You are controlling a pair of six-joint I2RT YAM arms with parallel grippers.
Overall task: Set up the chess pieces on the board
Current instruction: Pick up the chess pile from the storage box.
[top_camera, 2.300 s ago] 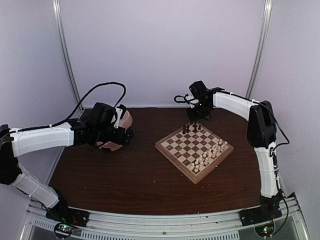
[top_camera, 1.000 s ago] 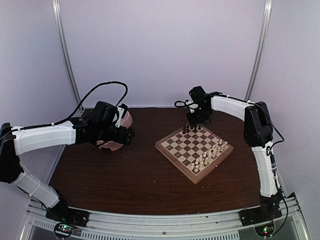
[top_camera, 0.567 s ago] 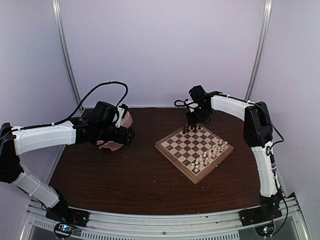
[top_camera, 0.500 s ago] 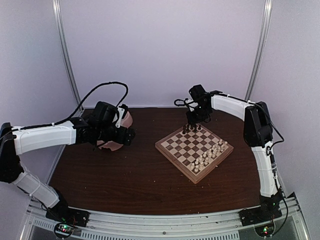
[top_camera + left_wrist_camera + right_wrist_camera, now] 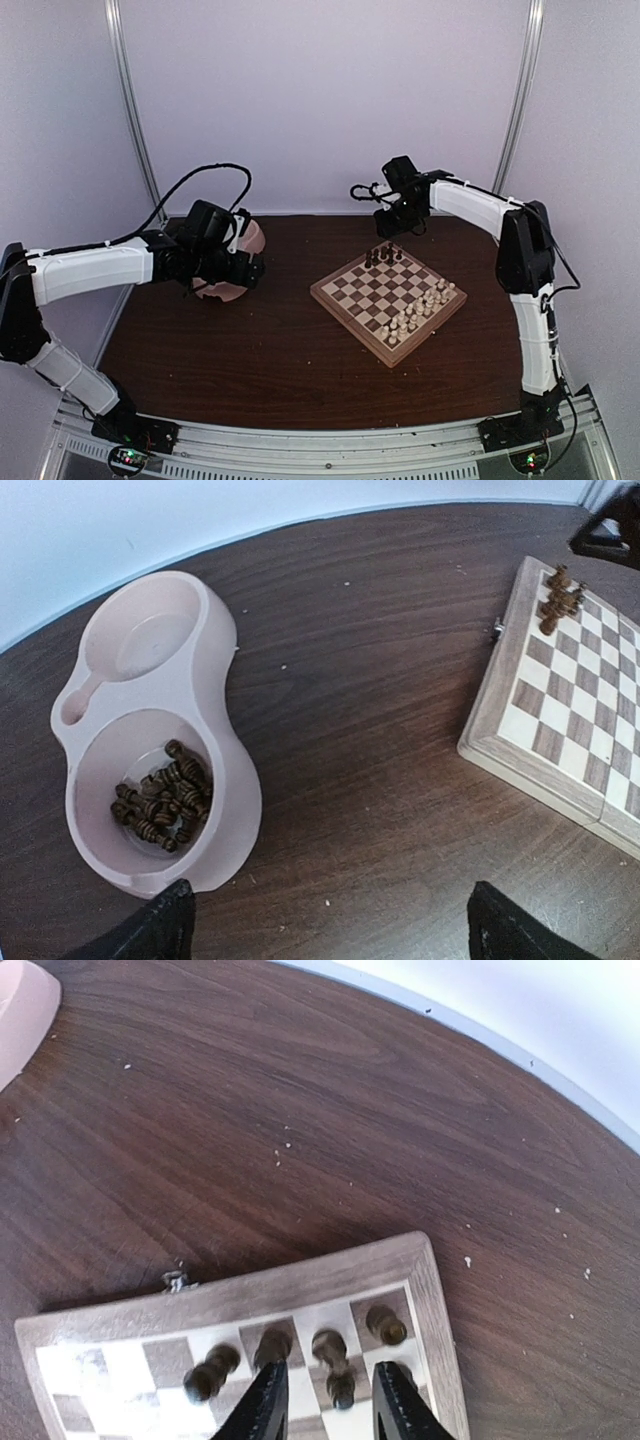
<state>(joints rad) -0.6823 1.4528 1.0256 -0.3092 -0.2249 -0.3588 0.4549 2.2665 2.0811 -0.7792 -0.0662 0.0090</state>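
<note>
I can read no words, numbers or labels anywhere here. The board [image 5: 360, 290] shows only plain squares, and the pink bowl [image 5: 236, 792] has no writing I can make out.

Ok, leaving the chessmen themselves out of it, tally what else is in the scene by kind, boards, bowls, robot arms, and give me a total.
Chessboard: 1
Pink double bowl: 1
Robot arms: 2, left arm and right arm
Total: 4
</note>
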